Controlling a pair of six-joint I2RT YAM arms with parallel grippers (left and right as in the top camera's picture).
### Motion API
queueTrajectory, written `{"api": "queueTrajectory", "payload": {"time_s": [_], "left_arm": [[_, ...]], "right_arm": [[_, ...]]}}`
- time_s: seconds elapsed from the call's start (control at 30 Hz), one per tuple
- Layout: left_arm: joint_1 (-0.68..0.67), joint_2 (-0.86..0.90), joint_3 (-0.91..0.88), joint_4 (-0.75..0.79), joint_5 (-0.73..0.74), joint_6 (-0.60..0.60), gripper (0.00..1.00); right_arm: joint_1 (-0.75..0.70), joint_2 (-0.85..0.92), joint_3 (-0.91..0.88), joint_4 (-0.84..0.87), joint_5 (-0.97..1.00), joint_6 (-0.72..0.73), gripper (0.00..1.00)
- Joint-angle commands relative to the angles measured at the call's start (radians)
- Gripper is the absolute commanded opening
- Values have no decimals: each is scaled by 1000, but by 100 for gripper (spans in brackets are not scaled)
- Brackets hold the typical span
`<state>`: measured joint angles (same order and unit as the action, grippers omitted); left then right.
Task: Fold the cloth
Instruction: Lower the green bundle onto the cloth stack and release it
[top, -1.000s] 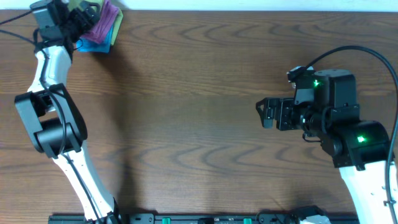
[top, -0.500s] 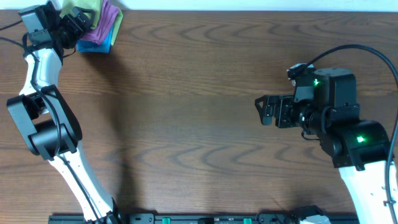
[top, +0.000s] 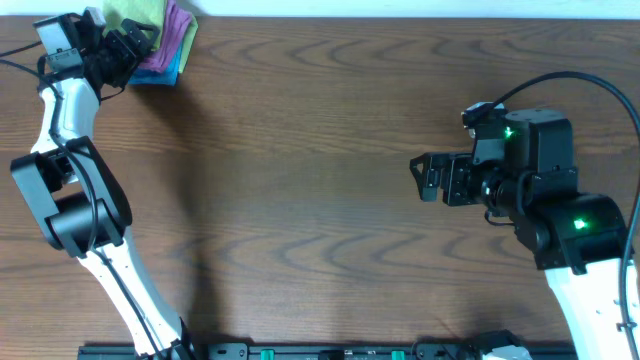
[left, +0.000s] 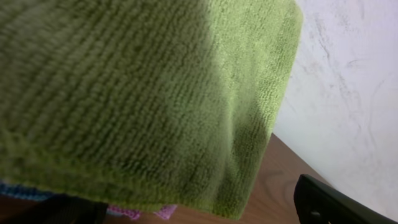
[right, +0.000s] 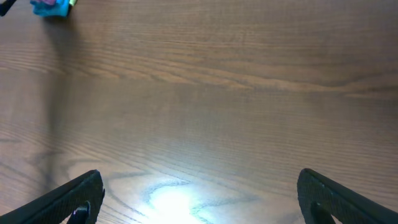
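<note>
We are looking down on a table (top: 320, 150) of dark brown wood with wavy grain. At its far left corner a small pile of soft fabrics is lying. The cloth (top: 128, 14), lime green with a looped, towel-like weave, is sitting on top. A purple folded cloth (top: 172, 35) is spreading out from under it, and a bright blue folded cloth (top: 165, 72) is lying at the bottom.

The left gripper (top: 125, 48) is hovering at the left edge of the pile. In the left wrist view its dark fingers are standing wide apart, pinching nothing, while the green fabric fills most of the view ahead, rounded at one corner against a pale, scuffed wall (left: 348, 93). The right gripper (top: 425, 180) is hanging over bare wood at the right, its black fingers also spread wide.

Compared with a second ago, the left wrist is sitting farther left, uncovering more of the green fabric. The right arm and the pile are staying unchanged.
</note>
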<state>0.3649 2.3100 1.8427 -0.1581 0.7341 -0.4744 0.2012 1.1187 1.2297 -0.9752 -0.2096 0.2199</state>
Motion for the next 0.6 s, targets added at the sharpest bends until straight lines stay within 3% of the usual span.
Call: {"api": "queueTrajectory", "payload": {"time_s": [0.0,0.37,0.57], "left_arm": [[24,-42,27,-9,15,11,95],[50,-129,27,-106,18,77,95],[55,-222,27,-239,14,152,96]], "right_arm": [[10,-6,14,-1,-8,11,99],[10,-6,14,0,-8,11,99],[10,-6,14,-2,-8,11,99]]}}
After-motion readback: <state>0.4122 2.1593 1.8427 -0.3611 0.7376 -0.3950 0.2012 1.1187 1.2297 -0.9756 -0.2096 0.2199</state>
